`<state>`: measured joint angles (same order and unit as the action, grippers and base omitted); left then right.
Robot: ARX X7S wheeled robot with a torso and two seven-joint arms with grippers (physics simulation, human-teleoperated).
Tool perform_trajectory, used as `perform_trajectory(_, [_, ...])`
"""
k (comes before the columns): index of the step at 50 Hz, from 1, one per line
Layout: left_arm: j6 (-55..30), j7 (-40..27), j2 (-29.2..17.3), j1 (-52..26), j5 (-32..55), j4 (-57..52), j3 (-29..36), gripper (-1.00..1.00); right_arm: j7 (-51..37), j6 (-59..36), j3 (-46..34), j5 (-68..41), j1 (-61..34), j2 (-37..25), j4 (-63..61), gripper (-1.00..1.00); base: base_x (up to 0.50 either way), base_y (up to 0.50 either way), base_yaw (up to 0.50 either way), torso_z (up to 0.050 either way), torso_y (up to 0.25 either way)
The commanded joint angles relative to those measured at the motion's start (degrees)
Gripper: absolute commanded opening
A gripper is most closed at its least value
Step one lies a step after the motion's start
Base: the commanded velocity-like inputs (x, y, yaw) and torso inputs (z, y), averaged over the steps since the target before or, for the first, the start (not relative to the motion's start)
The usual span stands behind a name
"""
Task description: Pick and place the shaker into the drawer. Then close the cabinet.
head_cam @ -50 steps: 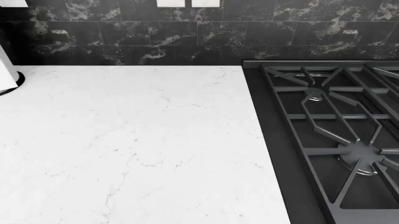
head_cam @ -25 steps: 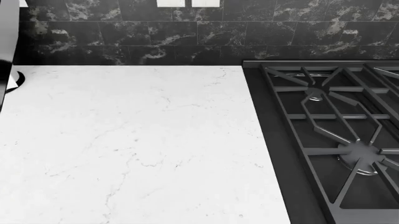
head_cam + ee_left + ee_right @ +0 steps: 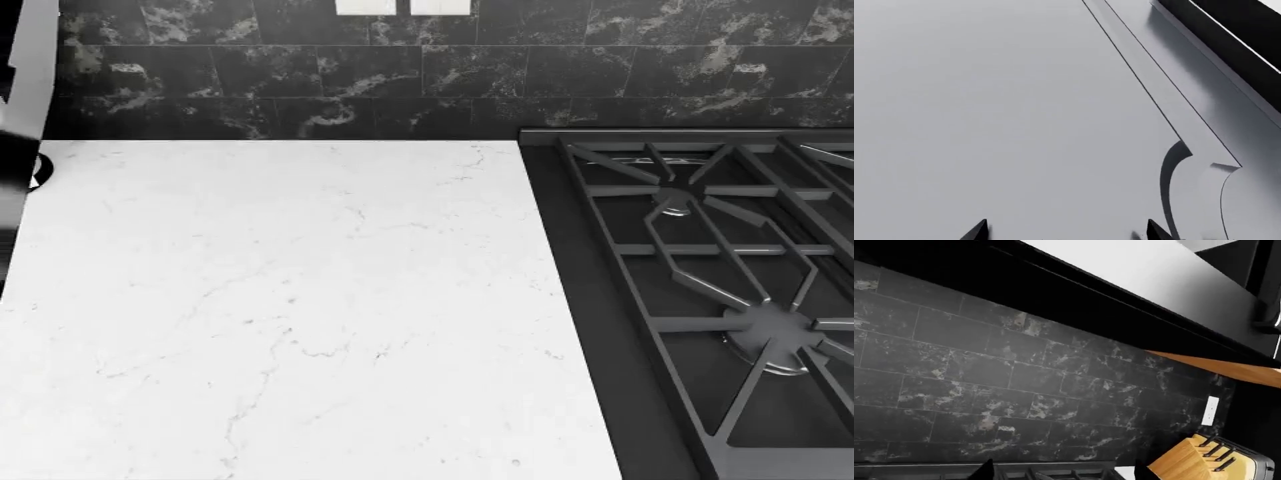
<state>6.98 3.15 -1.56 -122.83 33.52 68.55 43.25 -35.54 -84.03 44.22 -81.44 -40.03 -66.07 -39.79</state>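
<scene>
A white marbled countertop (image 3: pixel 294 300) fills most of the head view, with a black stove (image 3: pixel 721 300) and its grates on the right side of the frame. A dark marbled tile wall (image 3: pixel 400 85) runs across the top, and two white outlet plates (image 3: pixel 400 6) are cut off at the top edge. A dark robot part (image 3: pixel 24 110) is seen along the left edge of the frame; which part it is cannot be told.

In the left wrist view, a plain grey cabinet panel (image 3: pixel 987 100) takes up nearly the whole frame, with a raised moulding (image 3: pixel 1167 100) running diagonally from top centre to the lower right, and a black strip (image 3: pixel 1234 35) in the upper right corner. Only the two dark tips of the left hand (image 3: pixel 1064 231) are seen at the bottom edge, set apart, with nothing seen between them.

In the right wrist view, the tile wall is seen below a dark cabinet underside (image 3: pixel 1121 295). A wooden knife block (image 3: pixel 1191 457) with dark handles stands at the lower right, with a white outlet (image 3: pixel 1211 410) above it. The tips of the right hand (image 3: pixel 1064 472) are barely seen at the bottom edge, apart, with nothing held.

The shaker and the drawer are not seen in any view.
</scene>
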Motion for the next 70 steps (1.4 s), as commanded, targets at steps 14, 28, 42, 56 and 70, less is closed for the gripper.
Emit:
perform_trajectory(14, [-14.61,-51.76,-50.77,36.04,62.51,-112.3,-0.79,1.0,-11.36,16.12,-11.66,-19.44,-10.79,-0.44,-0.09,1.0,0.0,0.0,0.0,0.0,0.0])
perform_trajectory(28, [-6.48,-56.18,-65.32,63.97,47.79,-125.12,3.82,1.0,-14.83,20.76,-18.91,-21.0,-12.32,3.6,-1.68,1.0,0.0,0.0,0.0,0.0,0.0])
perform_trajectory(42, [-0.66,-62.08,-65.9,81.7,30.93,-110.14,8.9,1.0,-15.7,18.99,-20.57,-18.55,-7.05,7.54,-9.33,1.0,0.0,0.0,0.0,0.0,0.0])
perform_trajectory(56, [-2.58,-62.98,-65.53,81.8,32.19,-110.16,9.55,1.0,-20.85,21.23,-23.8,-21.4,-7.18,9.1,-12.88,1.0,0.0,0.0,0.0,0.0,0.0])
perform_trajectory(70, [-2.75,-61.95,-65.33,82.42,33.21,-111.04,10.05,1.0,-21.2,21.58,-23.49,-19.94,-6.17,10.54,-12.87,1.0,0.0,0.12,0.0,0.0,0.0])
